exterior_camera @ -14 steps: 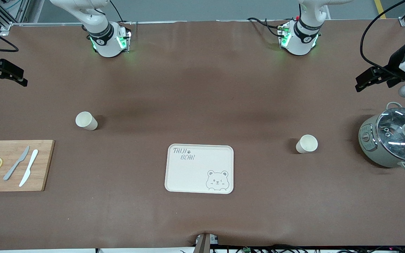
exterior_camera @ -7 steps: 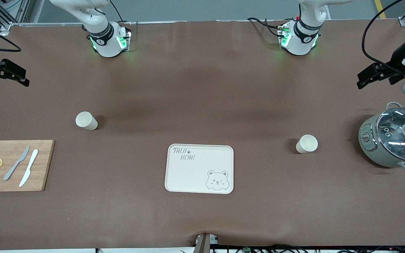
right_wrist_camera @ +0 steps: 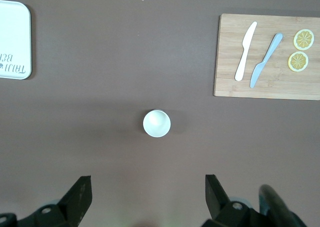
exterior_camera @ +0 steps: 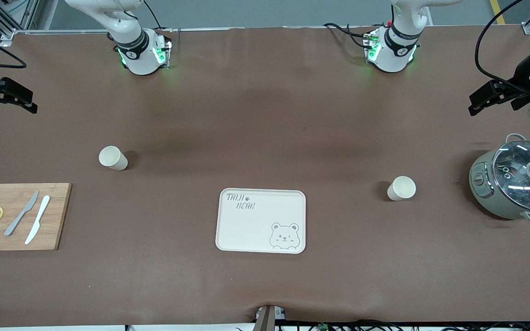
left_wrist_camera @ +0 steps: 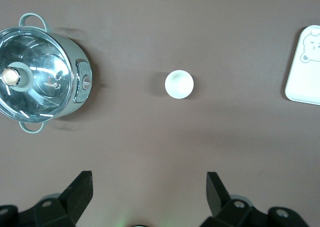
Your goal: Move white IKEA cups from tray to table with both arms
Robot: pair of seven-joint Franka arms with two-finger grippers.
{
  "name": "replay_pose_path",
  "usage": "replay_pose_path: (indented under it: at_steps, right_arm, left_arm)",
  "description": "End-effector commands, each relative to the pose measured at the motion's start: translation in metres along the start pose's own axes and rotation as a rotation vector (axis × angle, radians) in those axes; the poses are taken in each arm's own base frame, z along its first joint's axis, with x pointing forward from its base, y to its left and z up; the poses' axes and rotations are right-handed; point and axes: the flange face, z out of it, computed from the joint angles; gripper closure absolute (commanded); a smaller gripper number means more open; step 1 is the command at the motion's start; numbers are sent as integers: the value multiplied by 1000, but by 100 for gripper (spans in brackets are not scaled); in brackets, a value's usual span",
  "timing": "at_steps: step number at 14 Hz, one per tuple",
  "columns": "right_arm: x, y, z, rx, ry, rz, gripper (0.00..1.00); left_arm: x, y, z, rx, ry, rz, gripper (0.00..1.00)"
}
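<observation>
Two white IKEA cups stand upright on the brown table. One cup (exterior_camera: 113, 158) is toward the right arm's end; it also shows in the right wrist view (right_wrist_camera: 156, 123). The other cup (exterior_camera: 401, 188) is toward the left arm's end and nearer the front camera; it also shows in the left wrist view (left_wrist_camera: 179, 84). My left gripper (exterior_camera: 476, 103) (left_wrist_camera: 149, 187) hangs open and empty, high over the table's left-arm end. My right gripper (exterior_camera: 28, 102) (right_wrist_camera: 148, 187) hangs open and empty over the right-arm end. Both are well apart from the cups.
A cream bear-printed tray (exterior_camera: 261, 220) lies between the cups, nearer the front camera. A grey-green pot with a glass lid (exterior_camera: 515, 184) stands beside the left-arm-end cup. A wooden board (exterior_camera: 19, 216) with two knives and lemon slices lies at the right arm's end.
My left gripper has shifted slightly away from the pot. My right gripper has hardly moved. The cups and tray have not moved.
</observation>
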Motion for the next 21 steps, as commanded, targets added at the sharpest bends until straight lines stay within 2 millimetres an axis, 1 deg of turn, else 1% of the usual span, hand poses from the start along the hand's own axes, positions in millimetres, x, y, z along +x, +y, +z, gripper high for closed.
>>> replay_pose_path:
  at_steps: [1, 8, 21]
  right_arm:
    - [-1, 2, -1, -11, -1, 15, 0]
    - [-2, 3, -1, -11, -3, 16, 0]
    - [-2, 4, -1, -11, -4, 18, 0]
  left_arm:
    - [1, -2, -4, 19, -5, 13, 0]
    - [-1, -7, -2, 36, -27, 6, 0]
    - [-1, -6, -3, 33, -26, 4, 0]
